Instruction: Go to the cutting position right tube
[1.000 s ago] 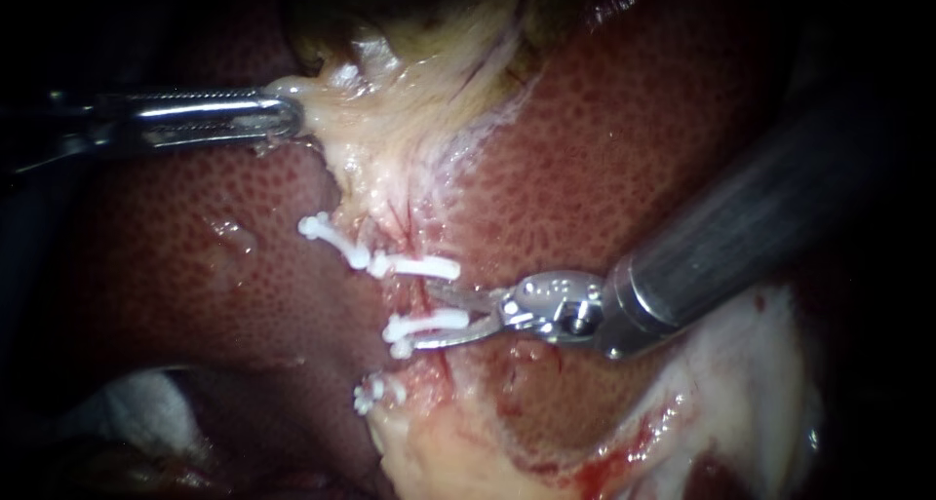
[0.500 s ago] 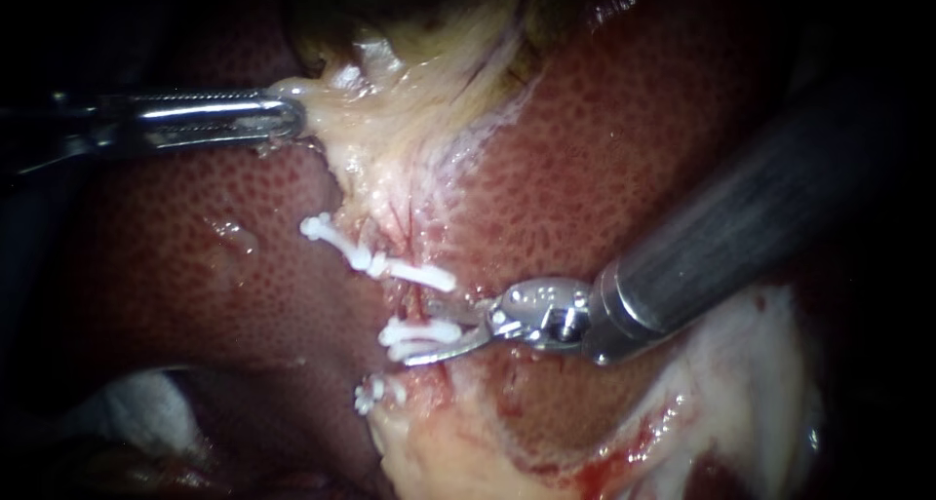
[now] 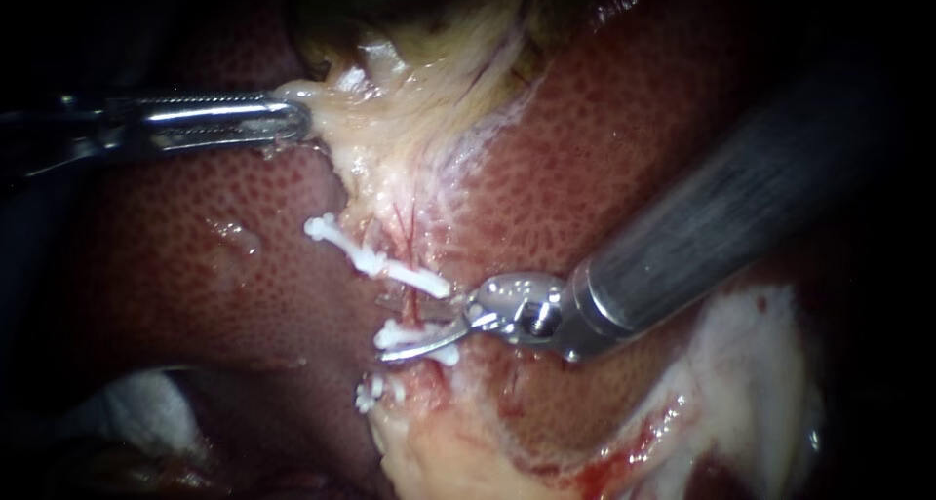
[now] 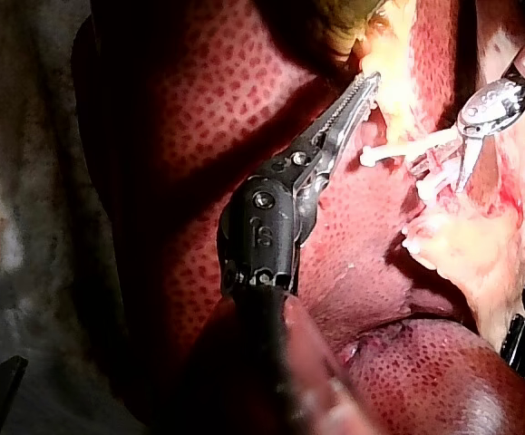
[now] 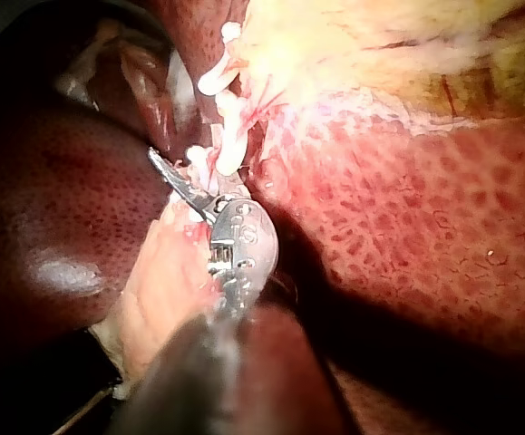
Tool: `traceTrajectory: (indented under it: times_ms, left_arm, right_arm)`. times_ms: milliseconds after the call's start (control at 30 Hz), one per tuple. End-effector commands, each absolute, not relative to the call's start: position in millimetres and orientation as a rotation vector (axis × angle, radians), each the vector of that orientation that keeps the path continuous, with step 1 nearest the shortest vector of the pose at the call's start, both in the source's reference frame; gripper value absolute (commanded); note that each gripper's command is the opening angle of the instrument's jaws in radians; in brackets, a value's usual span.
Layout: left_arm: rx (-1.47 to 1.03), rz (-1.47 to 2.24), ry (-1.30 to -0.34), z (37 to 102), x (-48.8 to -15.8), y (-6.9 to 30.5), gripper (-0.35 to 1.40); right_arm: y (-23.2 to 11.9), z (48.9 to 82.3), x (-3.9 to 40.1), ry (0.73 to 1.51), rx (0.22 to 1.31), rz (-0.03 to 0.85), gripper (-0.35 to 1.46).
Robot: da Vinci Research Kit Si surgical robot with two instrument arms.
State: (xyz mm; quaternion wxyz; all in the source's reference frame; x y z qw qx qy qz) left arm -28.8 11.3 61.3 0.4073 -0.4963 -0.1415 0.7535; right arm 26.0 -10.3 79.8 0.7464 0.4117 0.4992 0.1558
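Between the upper white plastic clip (image 3: 375,258) and the middle white plastic clip (image 3: 392,334), the thin pink red-streaked tube (image 3: 414,310) is lying inside the parted blades of my right instrument (image 3: 390,326), which are gripping nothing. By my judgement, the lower blade is sitting slantwise over the middle clip, not clear of it. My left instrument (image 3: 297,120) is clamping the pale yellow gallbladder tissue (image 3: 390,139). Around the blades, dark red mottled liver (image 3: 604,169) is crowding in; a third white clip (image 3: 375,393) is sitting just below.
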Motion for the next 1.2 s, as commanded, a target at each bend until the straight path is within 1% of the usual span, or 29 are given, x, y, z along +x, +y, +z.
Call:
traceTrajectory:
  times_ms: [33, 200, 300, 533, 867, 900, 1200]
  left_arm:
    - [-1.252, 1.900, -0.358, 61.3, -28.8, 11.3, -0.35]
    - [-1.252, 1.900, -0.357, 61.3, -28.8, 11.2, -0.35]
    - [-1.252, 1.900, -0.357, 61.3, -28.9, 11.2, -0.35]
    - [-1.255, 1.901, -0.361, 61.4, -29.0, 11.1, -0.35]
    - [-1.255, 1.901, -0.361, 61.4, -29.0, 11.1, -0.35]
    - [-1.255, 1.901, -0.361, 61.4, -29.0, 11.1, -0.35]
    - [-1.255, 1.901, -0.361, 61.4, -29.0, 11.0, -0.35]
  right_arm:
    - [-10.3, 79.8, 26.1, 1.098, 0.901, 0.345, 1.23]
    - [-10.0, 80.1, 27.0, 1.109, 0.897, 0.378, 1.21]
    - [-9.9, 80.2, 27.3, 1.107, 0.899, 0.384, 1.18]
    - [-9.6, 80.5, 27.9, 1.110, 0.882, 0.399, 1.18]
    - [-9.4, 80.8, 27.9, 1.109, 0.878, 0.402, 1.18]
    - [-9.4, 80.8, 27.9, 1.109, 0.878, 0.402, 1.08]
    - [-9.4, 80.8, 27.8, 1.109, 0.879, 0.401, 1.08]
